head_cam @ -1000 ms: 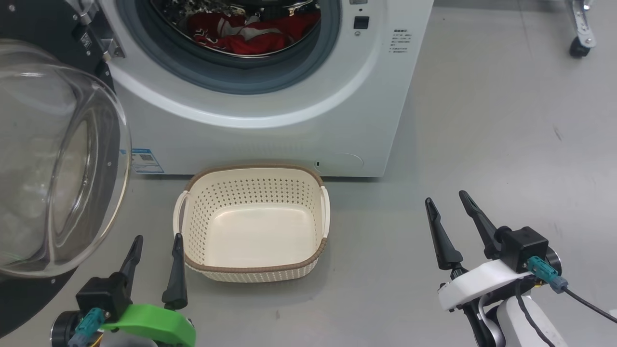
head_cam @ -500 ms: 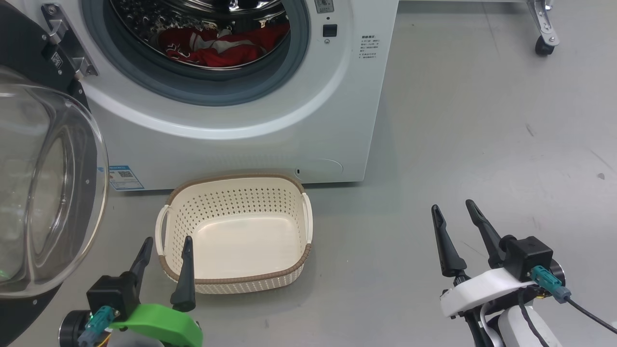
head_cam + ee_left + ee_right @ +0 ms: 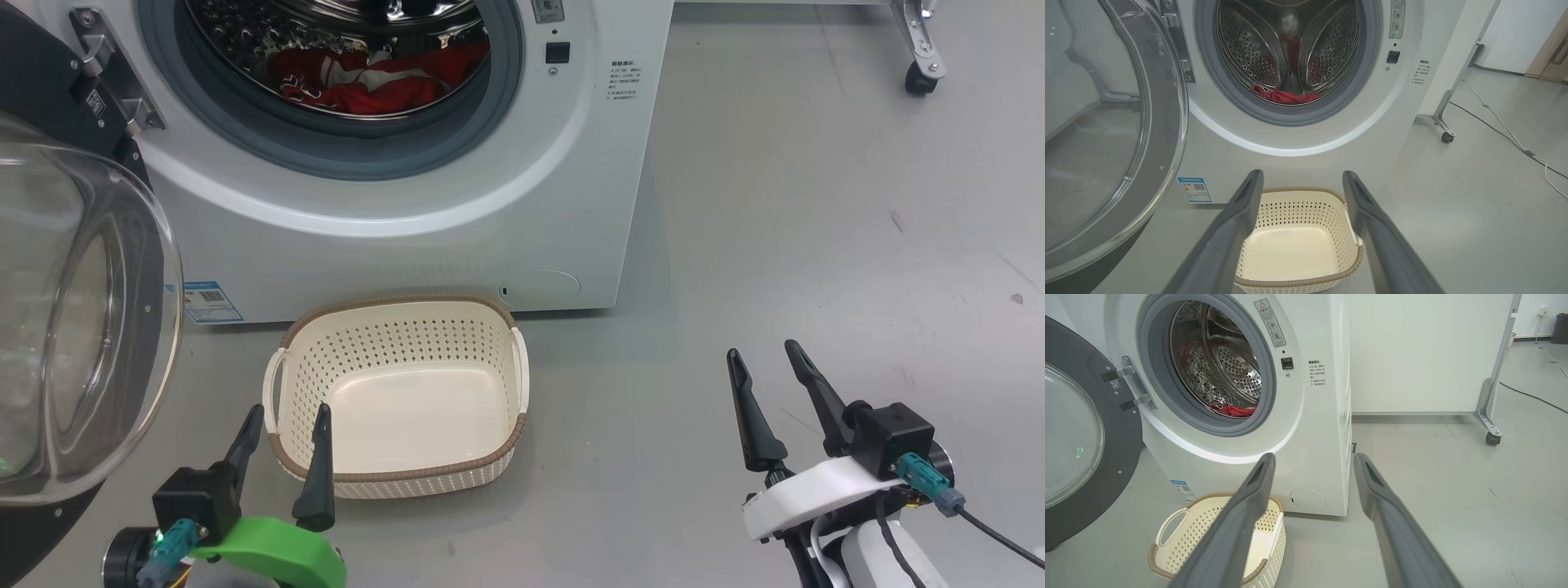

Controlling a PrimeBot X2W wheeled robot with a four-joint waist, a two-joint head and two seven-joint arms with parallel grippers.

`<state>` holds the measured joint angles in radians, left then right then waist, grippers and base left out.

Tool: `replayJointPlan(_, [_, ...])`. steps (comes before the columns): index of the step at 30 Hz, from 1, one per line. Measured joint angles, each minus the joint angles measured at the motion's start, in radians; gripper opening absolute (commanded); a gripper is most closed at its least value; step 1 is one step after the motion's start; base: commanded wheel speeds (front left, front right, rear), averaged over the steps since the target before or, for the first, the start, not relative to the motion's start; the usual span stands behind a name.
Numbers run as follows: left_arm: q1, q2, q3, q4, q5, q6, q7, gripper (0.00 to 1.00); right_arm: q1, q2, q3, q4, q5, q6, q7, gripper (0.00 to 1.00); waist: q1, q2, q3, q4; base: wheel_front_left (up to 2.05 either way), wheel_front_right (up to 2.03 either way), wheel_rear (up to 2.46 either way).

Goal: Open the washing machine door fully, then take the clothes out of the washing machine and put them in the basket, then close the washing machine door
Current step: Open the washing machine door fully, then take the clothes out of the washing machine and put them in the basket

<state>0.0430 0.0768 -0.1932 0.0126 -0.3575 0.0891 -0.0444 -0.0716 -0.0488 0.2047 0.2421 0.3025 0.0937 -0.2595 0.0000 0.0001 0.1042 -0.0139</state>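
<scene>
The white washing machine [image 3: 392,245] stands ahead with its round door [image 3: 73,327] swung wide to the left, glass bowl bulging toward me. Red clothes [image 3: 367,77] with white trim lie low in the steel drum, also seen as clothes [image 3: 1286,96] and clothes [image 3: 1233,410]. An empty cream basket [image 3: 478,465] sits on the floor before the machine. My left gripper [image 3: 290,416] is open just at the basket's near left corner, holding nothing. Open as well, my right gripper [image 3: 763,355] hovers over bare floor to the basket's right.
Grey floor [image 3: 816,229] stretches to the right of the machine. A caster leg [image 3: 918,57] of a white panel stands at the far right, and a cable [image 3: 1506,139] runs across the floor behind it. A blue label [image 3: 208,300] marks the machine's lower left corner.
The camera shifted between the oldest frame and half a second ago, moving the whole scene left and down. Since then both grippers hold nearly still and stay open.
</scene>
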Motion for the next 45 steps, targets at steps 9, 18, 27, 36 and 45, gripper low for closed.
replayJointPlan(9, [0.000,0.000,-0.003,-0.019,0.016,0.004,0.001,1.00,0.001,0.000,0.003,-0.006,0.004,-0.001,0.000,1.00,0.0000,0.0000,-0.001,0.000,0.00,0.00,0.00])
replayJointPlan(18, [0.001,0.001,-0.007,-0.028,0.026,0.004,0.000,1.00,0.001,0.000,0.004,-0.014,0.005,-0.004,0.000,1.00,0.0000,0.0000,0.000,0.000,0.11,-0.11,0.00])
replayJointPlan(27, [0.002,0.001,-0.007,-0.031,0.027,0.004,0.000,1.00,0.001,0.000,0.004,-0.016,0.005,-0.008,0.000,1.00,0.0000,0.0000,-0.001,-0.003,0.47,-0.47,0.00])
replayJointPlan(36, [0.002,0.001,-0.006,-0.032,0.033,0.009,0.001,1.00,0.003,0.000,0.006,-0.016,0.005,-0.009,0.000,1.00,0.0000,0.0000,-0.005,-0.006,0.83,-0.83,0.00])
replayJointPlan(45, [0.004,0.000,-0.006,-0.034,0.033,0.012,0.009,1.00,0.006,0.000,0.008,-0.015,0.005,-0.009,0.000,1.00,0.0000,0.0000,-0.011,-0.006,0.75,-0.75,0.00])
